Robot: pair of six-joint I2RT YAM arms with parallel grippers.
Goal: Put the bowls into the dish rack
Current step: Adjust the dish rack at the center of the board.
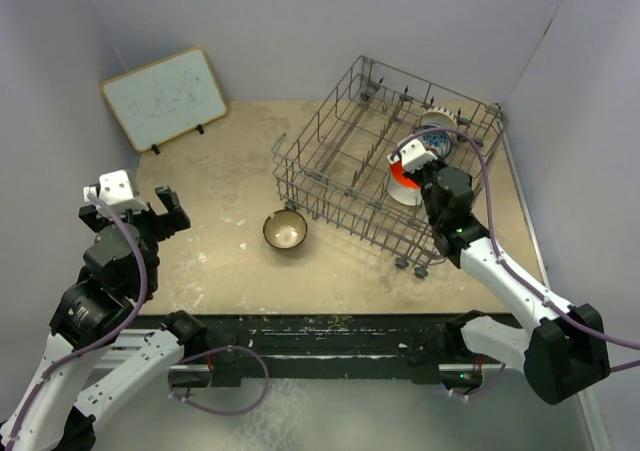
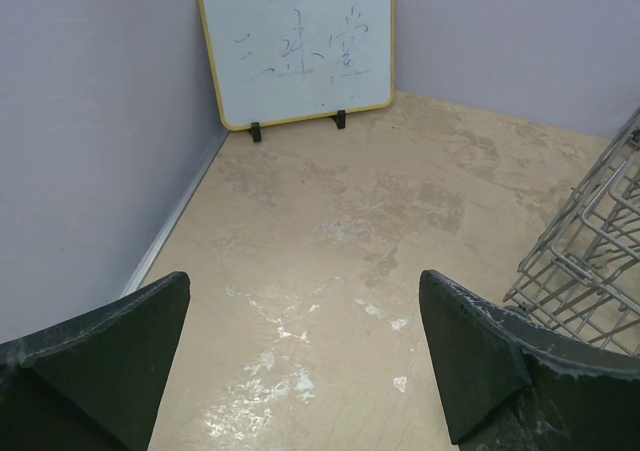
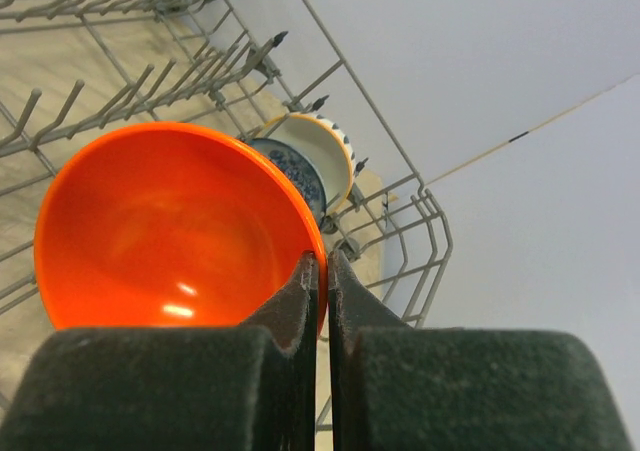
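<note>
My right gripper [image 3: 322, 266] is shut on the rim of the orange-red bowl [image 3: 170, 226], holding it tilted on edge over the right end of the grey wire dish rack [image 1: 330, 161]. Just behind it in the rack stand a blue-and-white bowl [image 3: 295, 171] and a cream-beige bowl [image 3: 322, 139], both on edge. From above, the orange-red bowl [image 1: 402, 174] shows under the right gripper [image 1: 407, 169]. A brown bowl with a cream inside [image 1: 285, 231] sits upright on the table in front of the rack. At the far left my left gripper [image 1: 168, 209] stands open with nothing in it.
A white board [image 1: 165, 96] with a yellow frame leans in the back left corner. The rack's corner [image 2: 590, 251] shows at the right of the left wrist view. Purple walls close in the table on three sides. The rack's upright tines [image 3: 130, 91] stand beside the held bowl.
</note>
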